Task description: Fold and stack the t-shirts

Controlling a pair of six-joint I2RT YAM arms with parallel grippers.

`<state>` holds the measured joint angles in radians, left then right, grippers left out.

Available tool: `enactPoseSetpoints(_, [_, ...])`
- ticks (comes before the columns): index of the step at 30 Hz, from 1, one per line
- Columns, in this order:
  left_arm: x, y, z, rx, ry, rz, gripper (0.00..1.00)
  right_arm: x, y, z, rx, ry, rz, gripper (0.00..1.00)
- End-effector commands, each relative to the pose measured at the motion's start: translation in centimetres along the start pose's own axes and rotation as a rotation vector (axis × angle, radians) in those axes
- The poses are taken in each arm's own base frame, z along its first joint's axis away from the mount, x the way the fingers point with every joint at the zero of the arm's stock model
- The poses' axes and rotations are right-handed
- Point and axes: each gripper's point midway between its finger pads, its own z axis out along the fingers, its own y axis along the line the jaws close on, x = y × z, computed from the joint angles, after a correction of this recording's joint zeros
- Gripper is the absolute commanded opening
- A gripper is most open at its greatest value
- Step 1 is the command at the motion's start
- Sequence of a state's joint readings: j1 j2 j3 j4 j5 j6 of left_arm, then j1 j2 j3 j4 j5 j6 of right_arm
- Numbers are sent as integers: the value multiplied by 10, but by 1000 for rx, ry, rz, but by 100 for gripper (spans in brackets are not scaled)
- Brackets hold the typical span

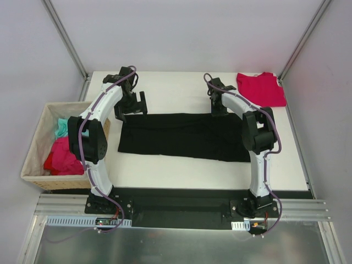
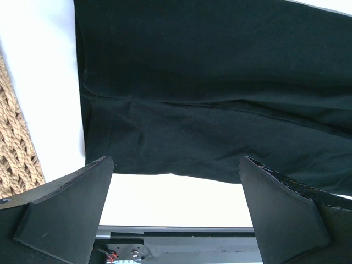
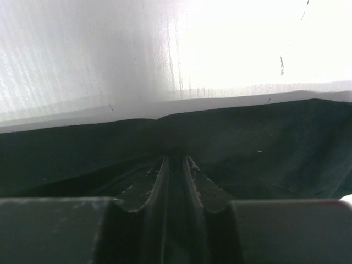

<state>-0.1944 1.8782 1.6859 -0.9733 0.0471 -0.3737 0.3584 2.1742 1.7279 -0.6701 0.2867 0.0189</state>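
Observation:
The black t-shirt (image 1: 184, 136) lies as a long flat band across the middle of the table. The red t-shirt (image 1: 261, 88) lies folded at the far right corner. My left gripper (image 1: 131, 109) hovers open over the black shirt's far left corner. In the left wrist view the left gripper (image 2: 175, 165) stands wide, with the black shirt (image 2: 209, 82) and white table showing between its fingers. My right gripper (image 1: 219, 107) is down at the shirt's far edge, right of centre. In the right wrist view the right gripper (image 3: 175, 159) has its fingers pinched close on the black shirt (image 3: 275, 143).
A woven tan basket (image 1: 33, 148) stands off the table's left side, holding red cloth (image 1: 60, 157) and teal cloth (image 1: 63, 127). Metal frame posts rise at both far corners. White table shows before and behind the black shirt.

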Motion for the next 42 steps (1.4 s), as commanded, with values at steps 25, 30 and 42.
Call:
enactPoseSetpoints(25, [13, 6, 12, -4, 35, 4, 99, 45, 31, -122, -59, -158, -110, 1])
enactPoseSetpoints(30, [14, 6, 9, 1, 24, 6, 99, 72, 49, -124, -68, -135, -172, 1])
enactPoseSetpoints(42, [15, 7, 11, 0, 23, 10, 99, 137, 100, -123, -115, -66, -287, 1])
